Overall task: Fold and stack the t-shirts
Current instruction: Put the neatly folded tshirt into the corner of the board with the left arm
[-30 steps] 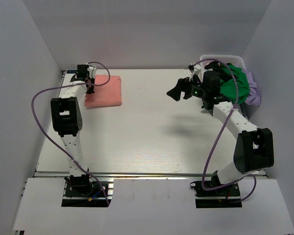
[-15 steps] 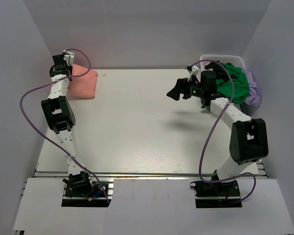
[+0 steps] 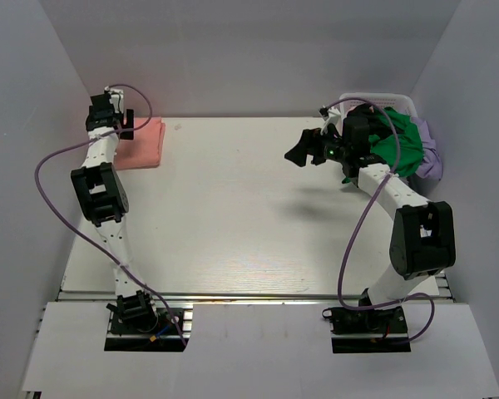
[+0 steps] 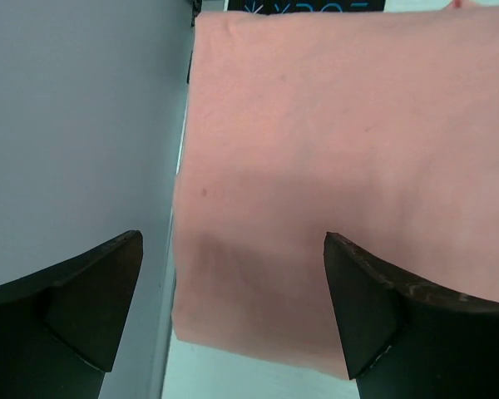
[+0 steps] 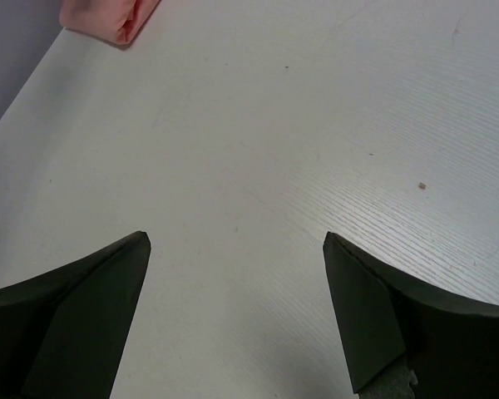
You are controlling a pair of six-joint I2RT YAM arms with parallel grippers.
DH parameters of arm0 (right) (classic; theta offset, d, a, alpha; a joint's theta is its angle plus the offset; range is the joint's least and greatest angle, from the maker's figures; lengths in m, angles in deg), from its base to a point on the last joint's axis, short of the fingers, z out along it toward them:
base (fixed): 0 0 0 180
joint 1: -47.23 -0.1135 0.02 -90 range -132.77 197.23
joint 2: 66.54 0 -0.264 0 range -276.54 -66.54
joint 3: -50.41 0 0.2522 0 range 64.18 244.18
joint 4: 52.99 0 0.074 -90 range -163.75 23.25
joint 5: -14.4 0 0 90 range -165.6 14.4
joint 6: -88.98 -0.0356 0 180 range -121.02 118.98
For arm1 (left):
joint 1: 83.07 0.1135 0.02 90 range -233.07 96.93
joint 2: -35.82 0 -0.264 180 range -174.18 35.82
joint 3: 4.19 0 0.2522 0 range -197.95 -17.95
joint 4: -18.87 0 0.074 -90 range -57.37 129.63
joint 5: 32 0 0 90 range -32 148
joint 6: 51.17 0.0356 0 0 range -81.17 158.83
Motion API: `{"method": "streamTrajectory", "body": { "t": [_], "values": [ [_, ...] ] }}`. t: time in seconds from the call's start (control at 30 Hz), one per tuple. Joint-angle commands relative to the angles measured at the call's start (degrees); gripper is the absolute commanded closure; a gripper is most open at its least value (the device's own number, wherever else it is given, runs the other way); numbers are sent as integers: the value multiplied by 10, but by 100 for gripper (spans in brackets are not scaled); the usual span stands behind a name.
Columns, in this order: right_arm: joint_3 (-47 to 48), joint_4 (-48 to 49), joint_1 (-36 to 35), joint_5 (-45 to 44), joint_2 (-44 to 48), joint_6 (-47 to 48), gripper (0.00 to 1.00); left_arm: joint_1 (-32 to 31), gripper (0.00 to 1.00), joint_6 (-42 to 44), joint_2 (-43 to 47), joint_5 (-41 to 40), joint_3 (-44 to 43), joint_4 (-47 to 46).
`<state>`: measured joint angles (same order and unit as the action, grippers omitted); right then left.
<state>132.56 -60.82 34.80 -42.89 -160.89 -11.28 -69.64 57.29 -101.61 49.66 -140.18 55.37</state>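
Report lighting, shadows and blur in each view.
Top external: soft, even light, with a faint shadow of the right arm on the table. Left wrist: the salmon-pink t-shirt is softly shadowed in its lower part, the fingers nearly black. Right wrist: table grain sharp, fingers featureless silhouettes.

The middle of the desk [image 3: 249, 216] is lying bare from the arm bases to the back wall [image 3: 249, 58], leaving wide passage between the two arms. At the far left corner the folded salmon-pink shirt [image 3: 143, 143] is taking up the room, sitting just beside the left wall [image 3: 33, 166]. The left fingers [image 4: 83, 299], spread apart, are hanging over it with that wall closing in on their left side. At the far right the white basket [image 3: 391, 99], holding the green shirt [image 3: 403, 145] and lilac shirt [image 3: 432, 158], is blocking the corner by the right wall [image 3: 482, 166]. The right fingers [image 5: 382, 307], spread apart, are hovering over bare desk just left of the basket.
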Motion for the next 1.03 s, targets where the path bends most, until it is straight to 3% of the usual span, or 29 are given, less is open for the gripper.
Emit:
{"method": "streamTrajectory", "body": {
  "t": [0.0, 0.1, 0.13, 0.2, 0.47, 0.67, 0.83, 1.0],
  "values": [
    [2, 3, 2, -25, 30, -11, 10, -10, 0, -59, 99, 26, 3, 34],
    [-17, -6, 4, -68, 44, -24, 10, -24, 0, -143, 160, 134, 55, 42],
    [-20, -11, 5, -84, 49, -36, 10, -24, 0, -158, 183, 197, 118, 22],
    [-35, -29, 6, -93, 54, -44, 10, -55, 0, -164, 267, 213, 237, -50],
    [-108, -50, 19, -81, 98, -72, 10, -200, 0, -244, 441, 124, 534, -147],
    [-189, -30, 23, -91, 141, -97, 10, -336, 0, -277, 526, 69, 666, -181],
    [-237, -4, 22, -100, 200, -104, 10, -408, 0, -311, 593, 36, 733, -231],
    [-278, 0, 21, -103, 236, -101, 10, -444, 0, -304, 588, -21, 727, -225]
  ]
}}
